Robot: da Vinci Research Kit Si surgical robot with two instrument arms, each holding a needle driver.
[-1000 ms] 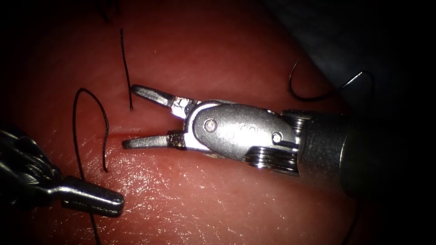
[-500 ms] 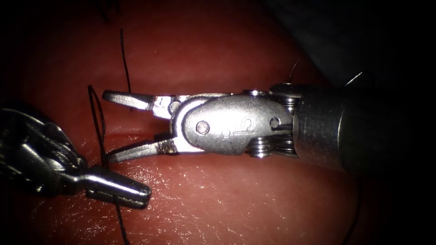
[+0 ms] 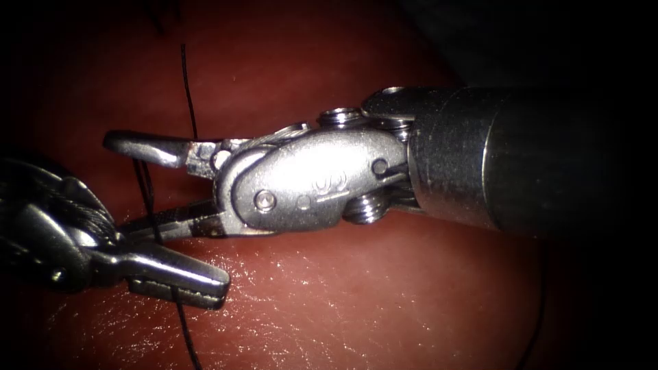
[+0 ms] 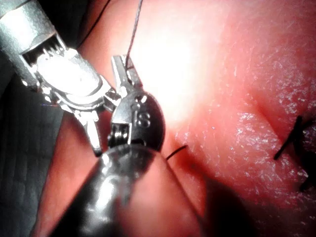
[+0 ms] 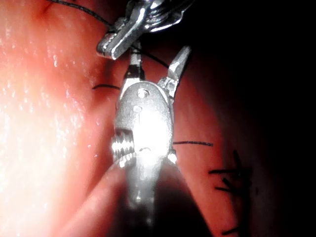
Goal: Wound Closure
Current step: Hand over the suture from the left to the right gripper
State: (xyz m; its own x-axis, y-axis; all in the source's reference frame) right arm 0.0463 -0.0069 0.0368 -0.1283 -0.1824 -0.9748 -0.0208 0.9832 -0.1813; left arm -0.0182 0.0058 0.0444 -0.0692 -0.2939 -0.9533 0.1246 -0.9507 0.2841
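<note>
while the left tool pinched the thread in its pressed-together jaws at the lower left of the endoscope view, the right tool lay over the tissue with its jaws spread wide, holding nothing, the thread running between them. one strand climbed the tissue above the upper jaw. i could not make out the needle.

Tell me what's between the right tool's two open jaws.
In the endoscope view, the thread held by the left tool runs between the right tool jaws, over the tissue.
</note>
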